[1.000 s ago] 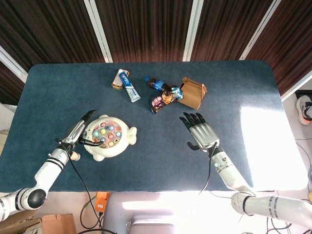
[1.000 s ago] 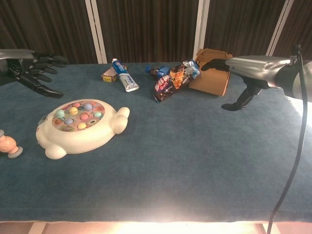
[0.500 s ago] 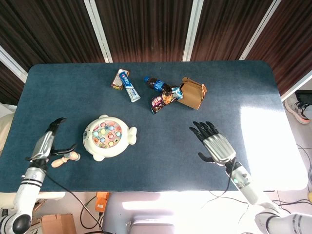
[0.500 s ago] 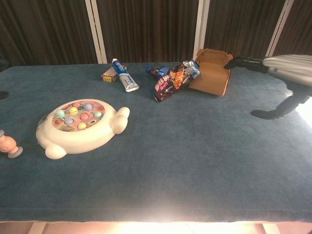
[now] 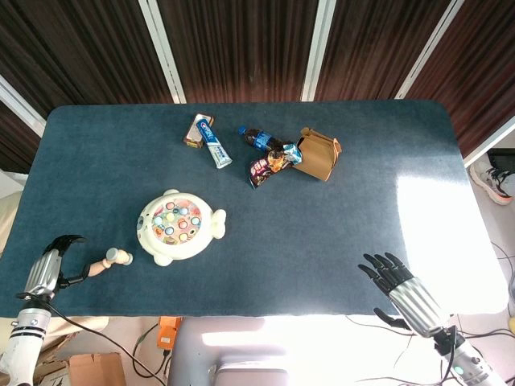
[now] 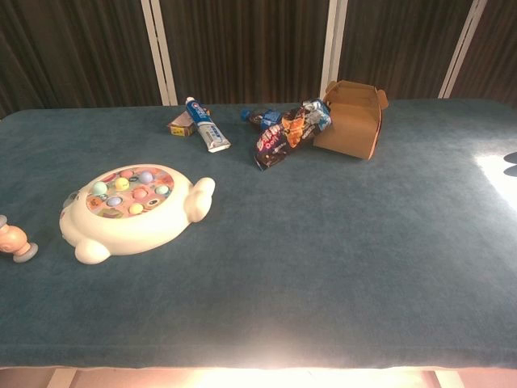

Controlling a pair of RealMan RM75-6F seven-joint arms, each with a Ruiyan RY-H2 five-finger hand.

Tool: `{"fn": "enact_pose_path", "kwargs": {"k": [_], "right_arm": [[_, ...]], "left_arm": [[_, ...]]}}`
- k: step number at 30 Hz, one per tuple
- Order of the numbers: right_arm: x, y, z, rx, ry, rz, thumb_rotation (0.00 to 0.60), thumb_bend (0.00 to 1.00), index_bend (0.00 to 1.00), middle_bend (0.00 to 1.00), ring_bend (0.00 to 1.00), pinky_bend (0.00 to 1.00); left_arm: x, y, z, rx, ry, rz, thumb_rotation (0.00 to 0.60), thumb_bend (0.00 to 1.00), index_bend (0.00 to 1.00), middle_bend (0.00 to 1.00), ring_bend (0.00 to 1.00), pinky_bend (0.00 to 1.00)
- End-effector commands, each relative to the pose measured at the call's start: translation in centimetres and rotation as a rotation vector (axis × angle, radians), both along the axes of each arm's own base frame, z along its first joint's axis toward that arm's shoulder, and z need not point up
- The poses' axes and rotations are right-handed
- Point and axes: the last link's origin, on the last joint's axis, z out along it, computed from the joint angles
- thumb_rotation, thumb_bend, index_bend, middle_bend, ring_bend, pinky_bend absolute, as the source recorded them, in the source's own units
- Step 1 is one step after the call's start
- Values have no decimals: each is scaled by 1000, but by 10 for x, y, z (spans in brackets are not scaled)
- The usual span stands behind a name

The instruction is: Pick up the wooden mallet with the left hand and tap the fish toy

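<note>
Bench (image 5: 386, 161): broad, rounded corners, dark blue-green felt-like nap, glare patch on the right side. Task barely begun, judging from the layout: mallet not picked up, fish untapped; grasp, lift and tap all left to do.

Fish toy (image 5: 179, 225): cream plastic, round body w/ tail and stubby fins, smooth and glossy, top face studded w/ pastel pegs. Sits up and to the right of left fingers, past the mallet.

Brown card box (image 5: 318, 152), folded, open flap, matte; far from both sets of fingers, at bench's far side. Next to it a crinkly foil snack bag (image 5: 268, 165) and small dark bottle w/ blue cap (image 5: 256, 139). Toothpaste tube (image 5: 216, 145) w/ its carton, far side too.

Left hand (image 5: 50, 268): near-left bench edge, fingers (image 5: 71, 239) dark, curled loosely, spread, holding nothing. Right hand (image 5: 409, 294): near-right edge, metal-backed palm, fingers fanned wide, empty.

Wooden mallet (image 5: 108, 261): small, pale turned wood, lying flat just right of left fingers, not touching; rounded pink-tan head in chest view.
</note>
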Motion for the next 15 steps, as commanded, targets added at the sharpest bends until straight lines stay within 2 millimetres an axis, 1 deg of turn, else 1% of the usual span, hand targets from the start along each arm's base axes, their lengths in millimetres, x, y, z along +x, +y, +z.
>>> {"fn": "enact_pose_path", "kwargs": {"k": [1, 6, 10, 15], "right_arm": [[-1, 4, 1, 9, 9, 1, 600, 238, 0, 0, 0, 0], [-1, 7, 3, 9, 15, 4, 600, 238, 0, 0, 0, 0], [-4, 7, 1, 21, 24, -10, 600, 238, 0, 0, 0, 0], [-6, 8, 0, 36, 36, -24, 600, 238, 0, 0, 0, 0]], "left_arm": [[-7, 0, -12, -12, 38, 9, 600, 394, 323, 221, 101, 132], [-10, -1, -15, -35, 45, 42, 600, 385, 333, 241, 114, 138], [-9, -2, -19, -52, 52, 53, 600, 372, 344, 253, 127, 147], [-7, 4, -27, -53, 45, 65, 600, 369, 364, 275, 148, 161]]}}
